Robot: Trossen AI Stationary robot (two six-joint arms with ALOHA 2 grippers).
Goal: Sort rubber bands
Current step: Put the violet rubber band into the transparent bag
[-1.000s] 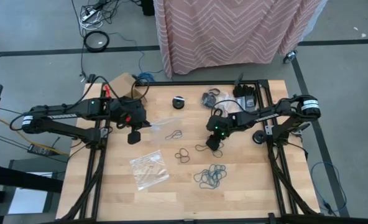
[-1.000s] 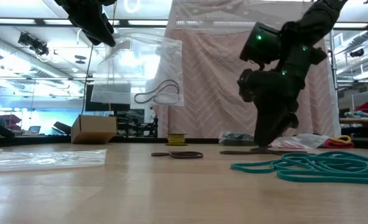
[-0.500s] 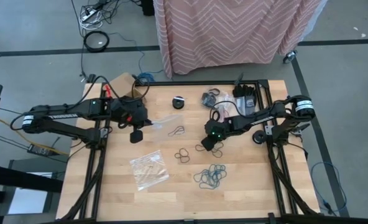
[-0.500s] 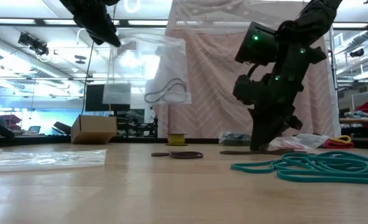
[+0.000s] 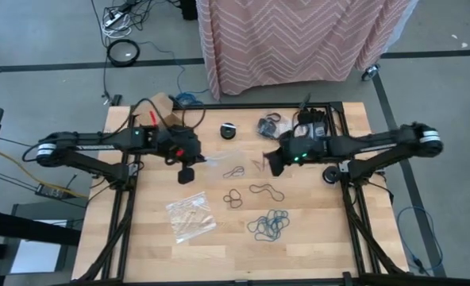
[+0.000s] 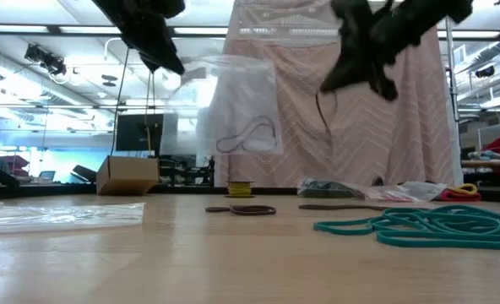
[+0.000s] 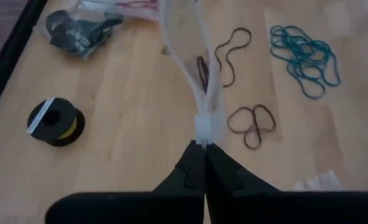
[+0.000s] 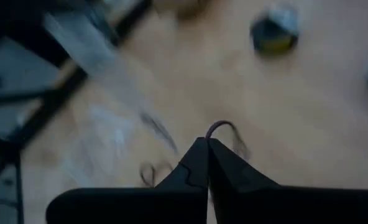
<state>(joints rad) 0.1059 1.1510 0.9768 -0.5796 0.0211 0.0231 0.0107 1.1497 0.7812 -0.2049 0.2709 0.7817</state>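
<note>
So the left gripper (image 7: pixel 204 163) is up off the table just left of the middle, fingers pressed together on the top edge of a clear bag (image 6: pixel 237 105) that hangs open with one dark band inside. The right gripper (image 8: pixel 207 154) is lifted too, just beside the bag, pinching a dark rubber band (image 6: pixel 321 108) that dangles from it. Brown bands (image 5: pixel 233 197) sit mid-table, teal bands (image 5: pixel 268 226) closer to the near edge. My worry: the bag mouth looks floppy and narrow, so the band could snag on the lip and drop outside.
</note>
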